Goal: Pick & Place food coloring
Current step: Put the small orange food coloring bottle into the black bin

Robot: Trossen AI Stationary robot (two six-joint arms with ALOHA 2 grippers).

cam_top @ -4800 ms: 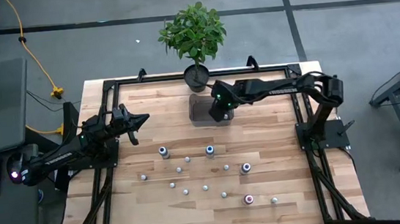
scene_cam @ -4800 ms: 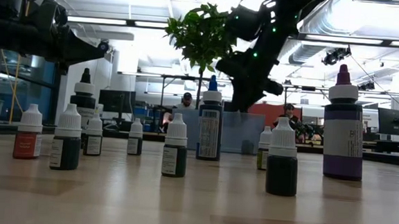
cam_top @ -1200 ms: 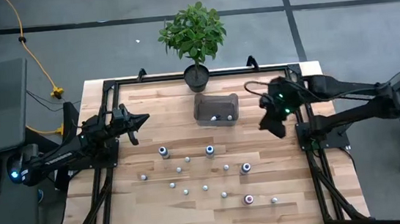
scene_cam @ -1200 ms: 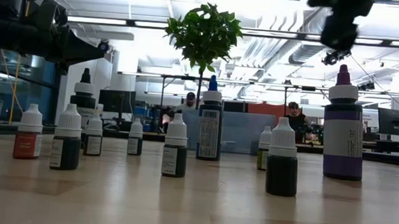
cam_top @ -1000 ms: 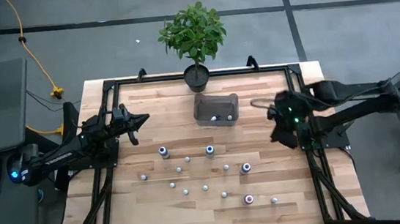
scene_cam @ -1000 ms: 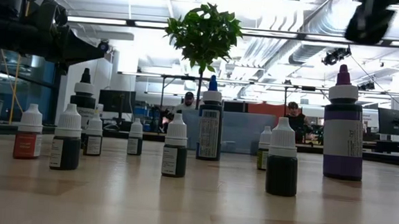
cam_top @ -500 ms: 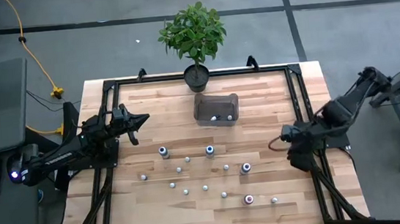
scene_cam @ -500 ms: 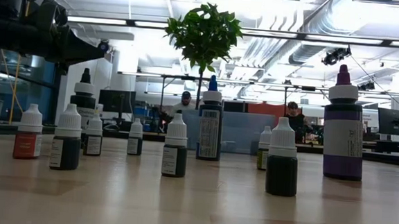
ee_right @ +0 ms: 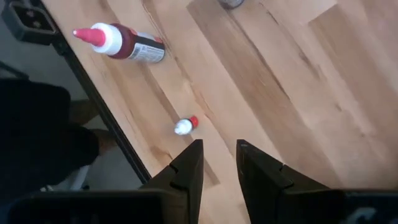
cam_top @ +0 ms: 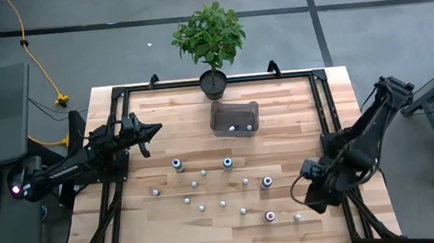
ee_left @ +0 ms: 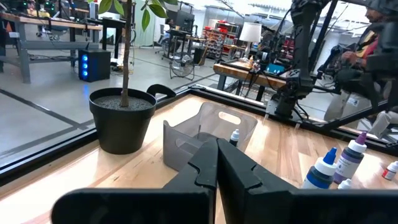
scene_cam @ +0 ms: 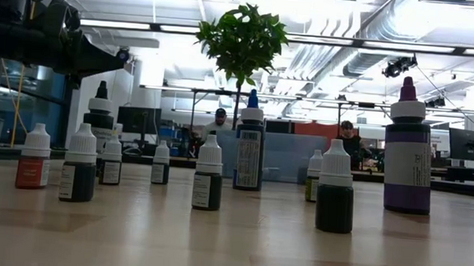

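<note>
Several tiny food coloring bottles (cam_top: 227,163) stand upright on their bases in the middle of the wooden table; the low view shows a blue-capped bottle (scene_cam: 249,146) and a purple-capped bottle (scene_cam: 407,148). Two more bottles (cam_top: 238,126) are inside the clear bin (cam_top: 234,112) at the far middle. My right gripper (cam_top: 312,198) is open and empty above the near right of the table. Its wrist view looks down on a red-capped bottle (ee_right: 121,43) and a small white-capped bottle (ee_right: 185,126). My left gripper (cam_top: 151,131) is shut and empty, held above the table's left side.
A potted plant (cam_top: 209,38) stands at the far edge just behind the bin. A black frame rail (cam_top: 330,118) runs along the table's sides. Bare wood lies between the bin and the bottles. People sit in the room beyond the table (scene_cam: 348,144).
My right gripper has gone from over the bin at the table's far middle toward the near edge, and now hangs over the near right corner by the red-capped bottle. It has left the low view. The bottles have stayed in place.
</note>
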